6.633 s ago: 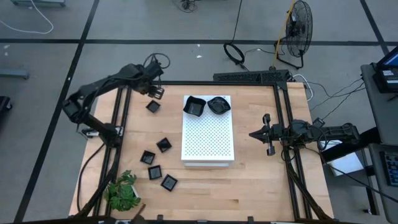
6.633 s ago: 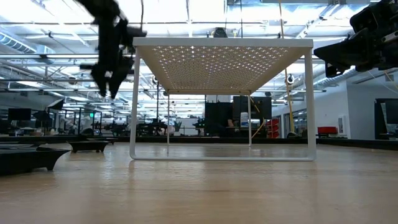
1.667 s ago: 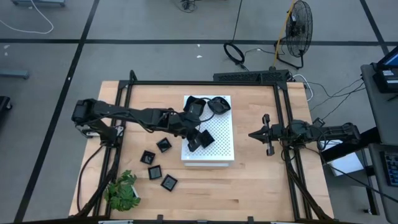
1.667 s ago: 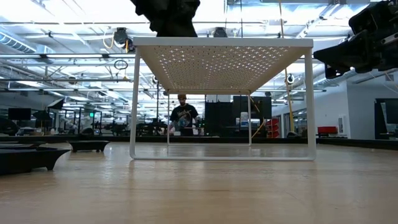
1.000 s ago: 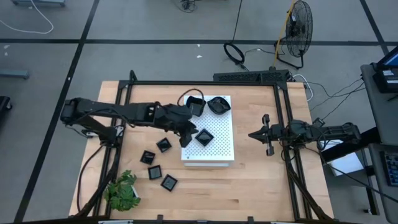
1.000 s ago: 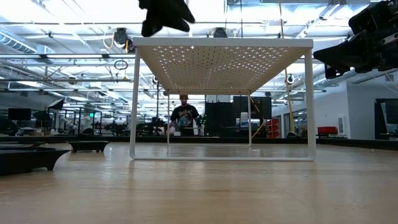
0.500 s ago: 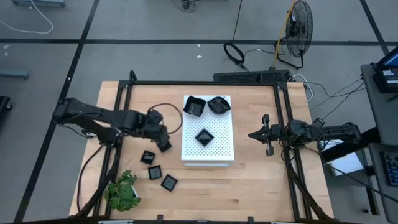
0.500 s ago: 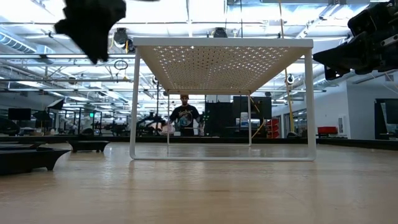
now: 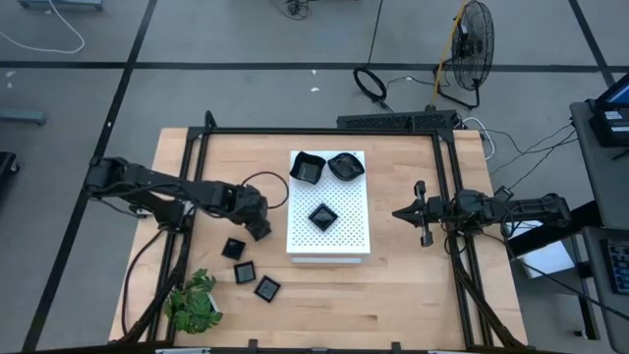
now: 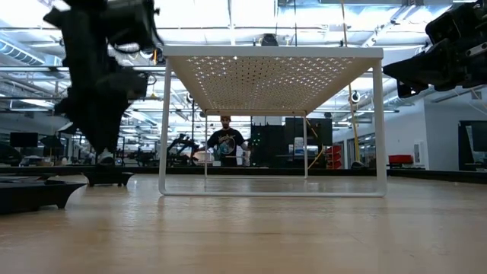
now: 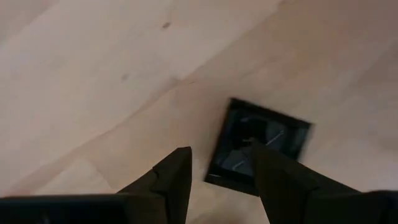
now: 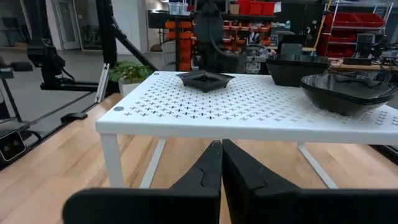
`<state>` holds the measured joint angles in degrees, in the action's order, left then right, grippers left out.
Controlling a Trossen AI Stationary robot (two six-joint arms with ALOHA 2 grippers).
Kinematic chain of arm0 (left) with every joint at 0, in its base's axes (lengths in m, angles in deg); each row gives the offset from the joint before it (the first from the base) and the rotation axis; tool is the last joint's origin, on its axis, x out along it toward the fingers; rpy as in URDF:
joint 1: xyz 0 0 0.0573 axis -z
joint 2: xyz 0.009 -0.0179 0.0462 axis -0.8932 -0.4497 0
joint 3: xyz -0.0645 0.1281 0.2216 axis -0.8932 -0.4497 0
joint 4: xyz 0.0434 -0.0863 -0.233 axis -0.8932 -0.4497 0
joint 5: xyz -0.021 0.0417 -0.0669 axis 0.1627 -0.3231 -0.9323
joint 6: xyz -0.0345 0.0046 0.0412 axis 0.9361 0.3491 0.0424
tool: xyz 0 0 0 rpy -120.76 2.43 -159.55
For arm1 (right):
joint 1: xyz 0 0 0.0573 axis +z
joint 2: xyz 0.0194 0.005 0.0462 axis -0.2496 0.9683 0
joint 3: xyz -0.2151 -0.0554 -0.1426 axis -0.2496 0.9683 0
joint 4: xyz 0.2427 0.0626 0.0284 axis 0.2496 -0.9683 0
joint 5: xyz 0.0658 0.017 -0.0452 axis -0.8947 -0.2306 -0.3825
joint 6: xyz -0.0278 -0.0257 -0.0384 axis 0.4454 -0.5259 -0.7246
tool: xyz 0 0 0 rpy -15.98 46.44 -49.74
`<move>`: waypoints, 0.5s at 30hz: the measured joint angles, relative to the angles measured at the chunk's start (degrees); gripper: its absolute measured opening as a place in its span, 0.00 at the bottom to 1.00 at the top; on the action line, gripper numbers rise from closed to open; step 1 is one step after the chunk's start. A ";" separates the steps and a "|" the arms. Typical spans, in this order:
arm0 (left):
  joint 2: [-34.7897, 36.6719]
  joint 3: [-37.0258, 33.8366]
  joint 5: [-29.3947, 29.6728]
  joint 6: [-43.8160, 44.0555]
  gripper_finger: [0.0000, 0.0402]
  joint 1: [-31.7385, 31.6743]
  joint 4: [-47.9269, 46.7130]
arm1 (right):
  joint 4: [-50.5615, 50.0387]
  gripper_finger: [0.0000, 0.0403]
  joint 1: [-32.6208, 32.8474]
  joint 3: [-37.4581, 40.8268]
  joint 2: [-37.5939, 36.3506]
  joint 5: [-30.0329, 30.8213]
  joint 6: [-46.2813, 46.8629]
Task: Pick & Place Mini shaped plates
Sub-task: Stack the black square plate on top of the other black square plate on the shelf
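My left gripper (image 9: pixel 257 228) is open and points down over a small square black plate (image 11: pixel 261 146) lying flat on the table just left of the white board (image 9: pixel 339 236). In the left wrist view one finger (image 11: pixel 177 177) stands outside the plate's edge and the other finger (image 11: pixel 277 177) over its inside. In the low view the gripper (image 10: pixel 101 152) hangs slightly above that plate (image 10: pixel 106 177). Three plates rest on the board: a square one (image 9: pixel 307 168), a rounded one (image 9: pixel 344 165) and a small one (image 9: pixel 321 216). Three more (image 9: pixel 245 271) lie on the table. My right gripper (image 9: pixel 425 213) waits shut, right of the board.
A potted plant (image 9: pixel 194 300) stands at the table's near left corner. Black frame rails (image 9: pixel 192 177) run along the left, far and right edges. The board stands on thin white legs (image 10: pixel 163 122). A person (image 10: pixel 225 144) is in the room beyond.
My left gripper has drawn back from the board toward the table's left and come down over the plate lying beside the board. The small plate it was next to stays on the board.
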<state>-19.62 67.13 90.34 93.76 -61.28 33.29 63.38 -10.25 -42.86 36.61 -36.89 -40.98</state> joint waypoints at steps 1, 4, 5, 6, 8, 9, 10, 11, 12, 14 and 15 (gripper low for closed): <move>0.00 -0.94 -0.25 -0.06 0.42 -0.59 0.73 | 0.00 0.00 0.02 -0.01 0.00 0.00 0.00; 0.00 -3.38 -2.53 -1.00 0.42 -2.04 3.27 | 0.00 0.00 0.01 -0.01 0.00 0.00 -0.01; 0.00 -4.04 -3.13 -1.50 0.42 -2.32 4.30 | 0.00 0.00 0.02 -0.01 0.00 0.00 -0.01; 0.00 -4.70 -3.75 -2.07 0.42 -2.48 5.69 | 0.01 0.00 0.01 0.00 0.00 0.00 -0.01; 0.02 -6.00 -4.88 -3.02 0.42 -2.80 8.91 | 0.00 0.00 0.01 -0.01 0.00 0.00 -0.02; 0.00 -6.48 -5.34 -3.37 0.42 -2.90 10.11 | 0.00 0.00 0.01 0.00 0.00 0.00 0.00; 0.01 -6.82 -5.56 -3.56 0.42 -3.00 10.99 | 0.02 0.00 0.00 0.00 0.00 0.00 0.00; 0.02 -7.04 -5.57 -3.89 0.42 -3.04 11.46 | 0.00 0.00 0.02 0.01 0.00 0.00 0.00; 0.00 -7.12 -5.57 -4.15 0.42 -3.06 11.50 | 0.00 0.00 0.00 0.01 0.00 0.00 0.00; -0.16 -7.32 -5.56 -4.61 0.42 -3.06 11.48 | 0.02 0.00 0.00 -0.01 0.00 0.00 -0.02; -0.36 -7.46 -5.56 -4.97 0.42 -3.06 11.48 | 0.00 0.00 0.02 -0.01 0.00 0.00 0.00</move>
<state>-19.98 59.67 84.78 88.79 -64.34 44.77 63.38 -10.23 -42.87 36.61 -36.89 -40.98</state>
